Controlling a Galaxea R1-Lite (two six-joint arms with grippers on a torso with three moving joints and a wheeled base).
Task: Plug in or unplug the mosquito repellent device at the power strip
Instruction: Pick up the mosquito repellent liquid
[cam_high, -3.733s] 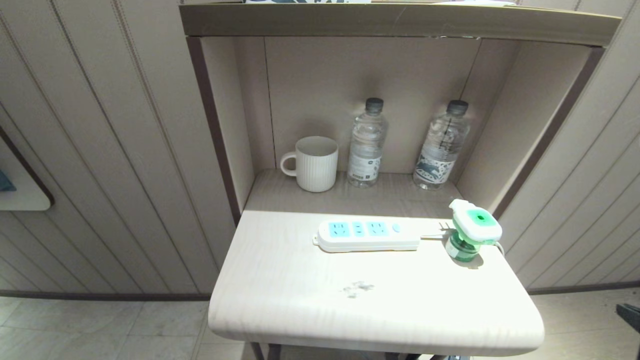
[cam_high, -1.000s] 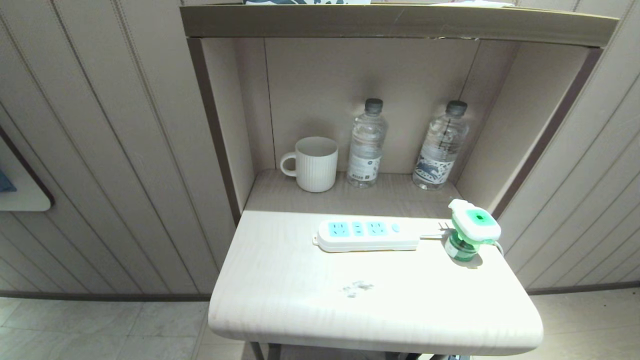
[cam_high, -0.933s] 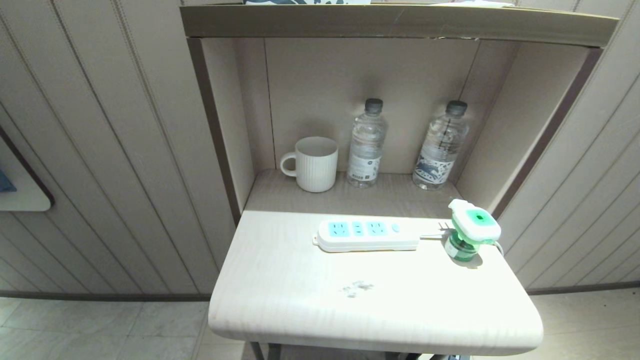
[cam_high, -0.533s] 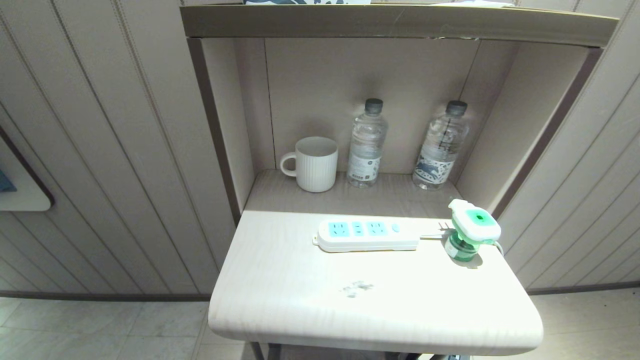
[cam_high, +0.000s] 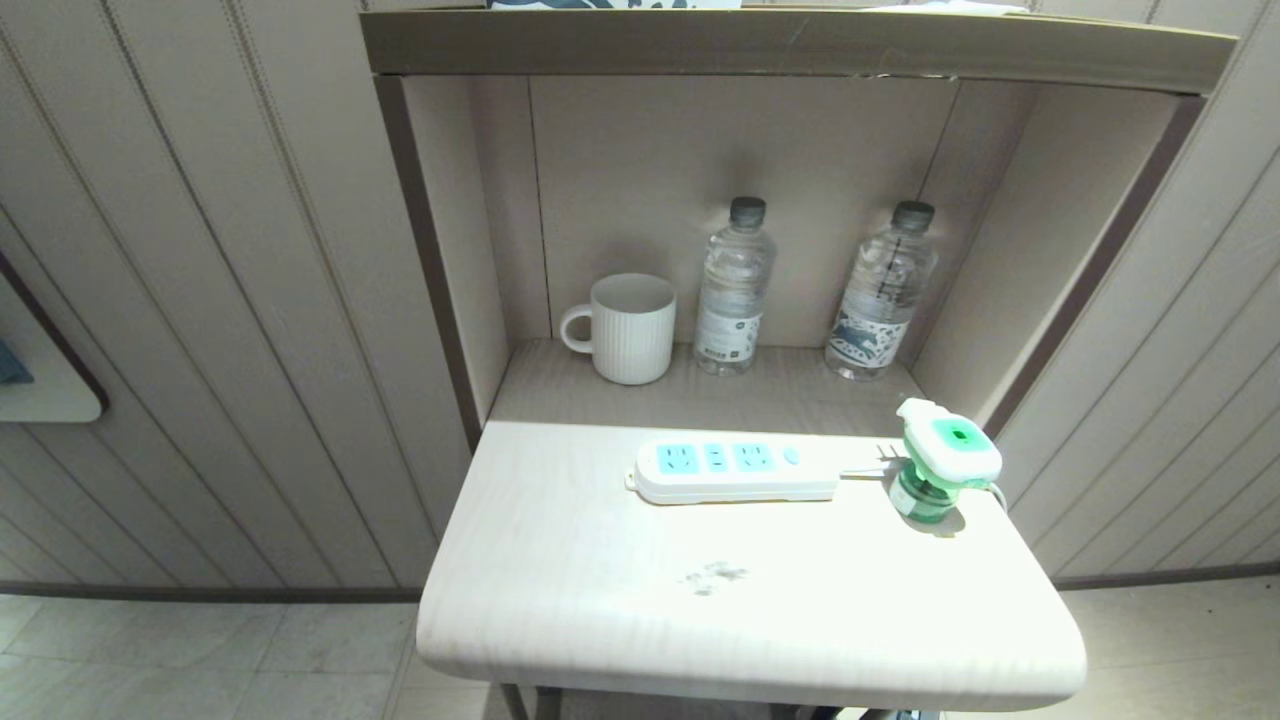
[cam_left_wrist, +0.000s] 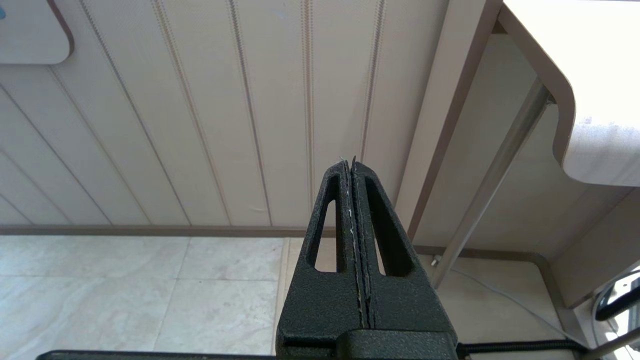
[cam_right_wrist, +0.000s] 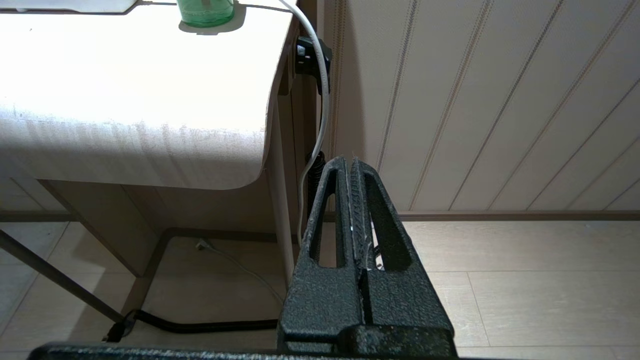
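The power strip (cam_high: 738, 470) lies flat on the pale table (cam_high: 700, 600), its three light-blue socket faces up and bare. The mosquito repellent device (cam_high: 942, 458) stands upright at the strip's right end near the table's right edge, apart from the sockets; its green bottle base (cam_right_wrist: 205, 12) shows in the right wrist view. Neither gripper is in the head view. My left gripper (cam_left_wrist: 348, 161) hangs shut below the table's left side, over the floor. My right gripper (cam_right_wrist: 348, 161) hangs shut, holding nothing, below the table's right front corner.
A white ribbed mug (cam_high: 625, 327) and two clear water bottles (cam_high: 733, 288) (cam_high: 883, 293) stand in the alcove behind the strip. The strip's white cord (cam_right_wrist: 320, 75) drops over the table's right side. A metal table leg (cam_left_wrist: 492, 180) and panelled walls flank the table.
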